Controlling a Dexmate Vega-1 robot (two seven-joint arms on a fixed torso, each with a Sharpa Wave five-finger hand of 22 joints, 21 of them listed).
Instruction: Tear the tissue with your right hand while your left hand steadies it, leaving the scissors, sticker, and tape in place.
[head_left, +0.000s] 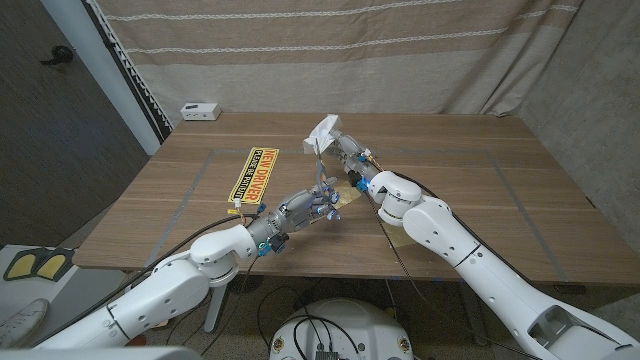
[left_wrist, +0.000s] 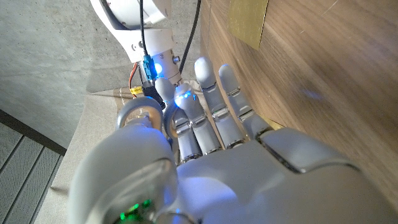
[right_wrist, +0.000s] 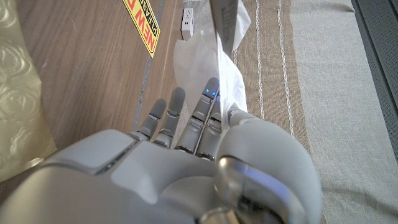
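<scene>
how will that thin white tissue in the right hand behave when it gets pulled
The thin white tissue probably stays floppy: in the right wrist view it drapes in soft folds beyond the right hand. It looks very light, held aloft in the head view by fingers alone. It seems fragile, likely tearing rather than stretching.

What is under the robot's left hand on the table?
A yellowish sheet peeks out beside the left hand on the wooden table. Whatever lies directly under the hand is covered.
</scene>
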